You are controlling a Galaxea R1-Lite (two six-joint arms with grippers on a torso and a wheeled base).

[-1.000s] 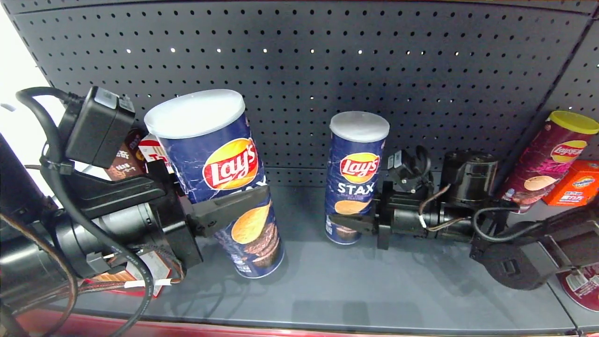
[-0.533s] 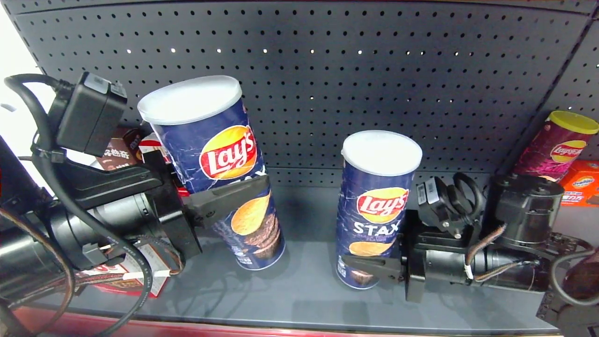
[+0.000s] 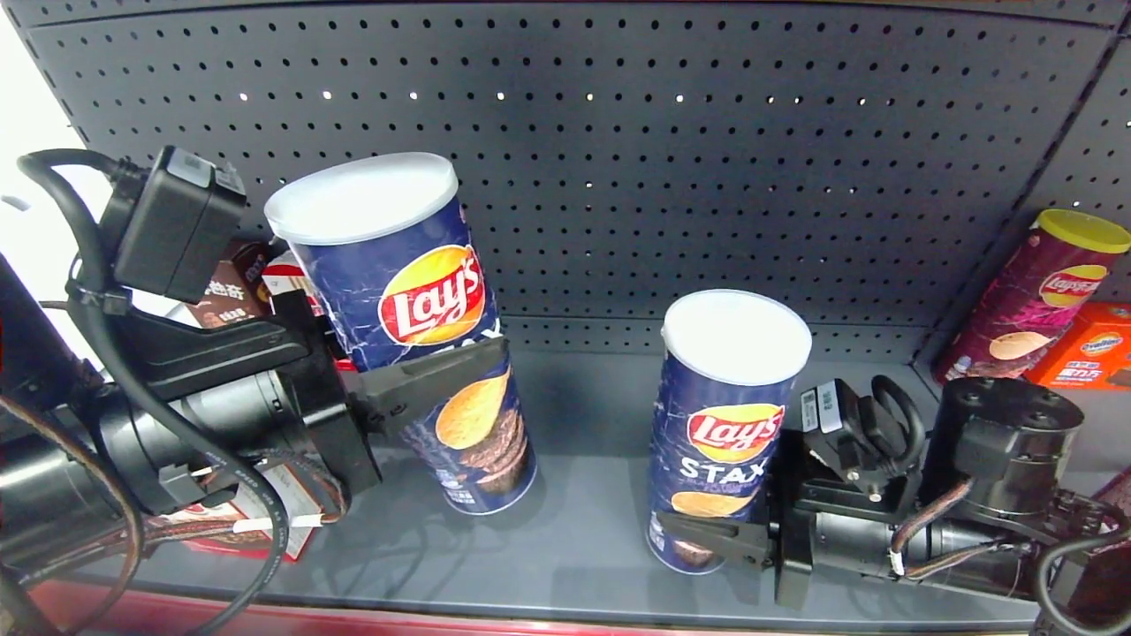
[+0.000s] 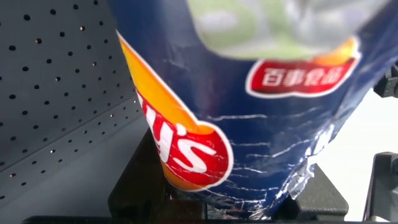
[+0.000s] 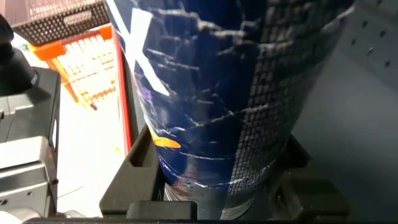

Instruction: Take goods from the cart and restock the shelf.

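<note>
Two blue chip cans with white lids are over the grey shelf board (image 3: 583, 539). My left gripper (image 3: 424, 389) is shut on the left can (image 3: 398, 291), which leans back to the left with its base close to the board. This can's label fills the left wrist view (image 4: 249, 124). My right gripper (image 3: 707, 539) is shut low on the right can (image 3: 724, 415), which is nearly upright near the shelf's front edge. In the right wrist view that can (image 5: 230, 93) sits between the dark fingers.
A perforated back panel (image 3: 618, 132) closes the shelf behind. A purple can (image 3: 1029, 291) and an orange box (image 3: 1091, 349) stand at the far right. Boxes (image 3: 239, 291) sit behind the left arm. An orange basket (image 5: 74, 37) lies off the shelf.
The right arm has drawn its can from the back of the shelf toward the front edge and slightly right. The left can rose a little, then settled slightly.
</note>
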